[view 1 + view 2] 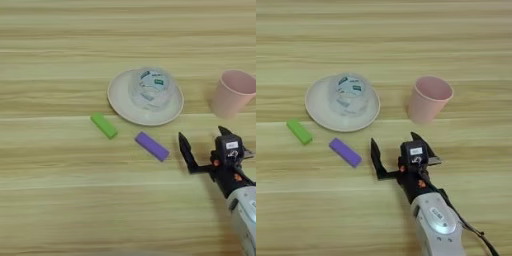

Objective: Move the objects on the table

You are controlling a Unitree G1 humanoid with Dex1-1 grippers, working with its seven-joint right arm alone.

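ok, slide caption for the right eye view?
Open right hand beside small purple bar; bright green bar, cream plate, pink cup behind.

Hidden and cut-off parts

The silver forearm [438,225] leaves the picture at the bottom edge; in the left eye view the pink cup [232,92] is cut at the right edge; print on the clear container [349,92] is perhaps a label, unreadable.

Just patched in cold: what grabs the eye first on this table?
The right gripper, black fingers spread open, sits just right of the purple bar. The green bar lies further left. Behind them, a clear cup stands upside down on the cream plate, with a pink cup to its right.
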